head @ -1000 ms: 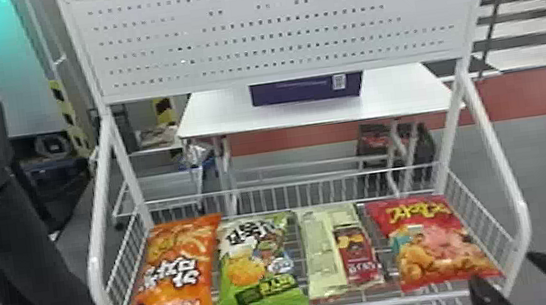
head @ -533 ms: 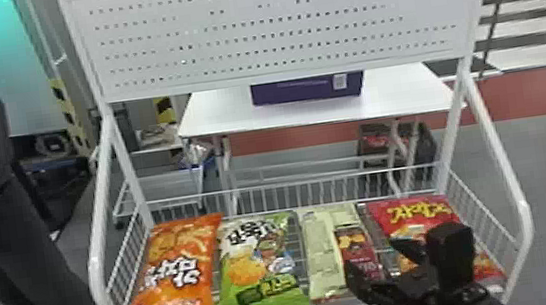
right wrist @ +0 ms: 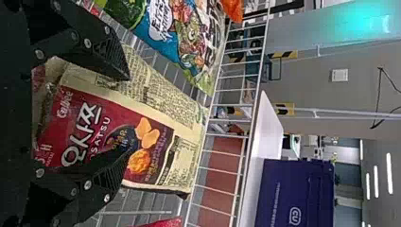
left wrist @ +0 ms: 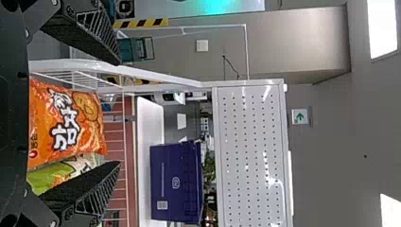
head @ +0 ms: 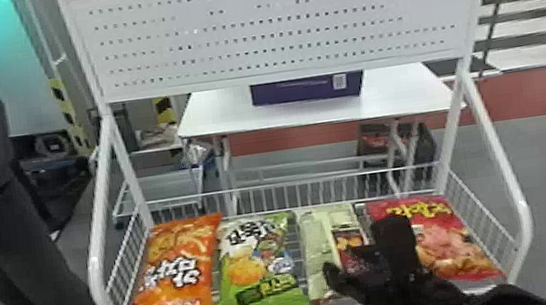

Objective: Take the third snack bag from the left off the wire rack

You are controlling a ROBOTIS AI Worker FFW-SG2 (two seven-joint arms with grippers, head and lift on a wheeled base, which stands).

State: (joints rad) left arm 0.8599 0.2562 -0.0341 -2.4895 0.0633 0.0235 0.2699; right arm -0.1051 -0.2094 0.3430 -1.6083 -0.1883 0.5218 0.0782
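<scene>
On the wire rack (head: 270, 23), third snack bag (head: 317, 244), pale green and maroon

Head camera: forward and down over the wire rack (head: 270, 23). Right wrist camera: close above the third snack bag (right wrist: 118, 127). Left wrist camera: apparently low at the rack's front. All share the blue box (head: 306, 88).

The right gripper (right wrist: 124, 116) holds its black ridged fingers spread over the near end of the dark-red and pale-green foil snack bag (right wrist: 142, 137), which lies flat on the white wire rack (right wrist: 231, 52) beside a green snack bag (right wrist: 184, 33).
</scene>
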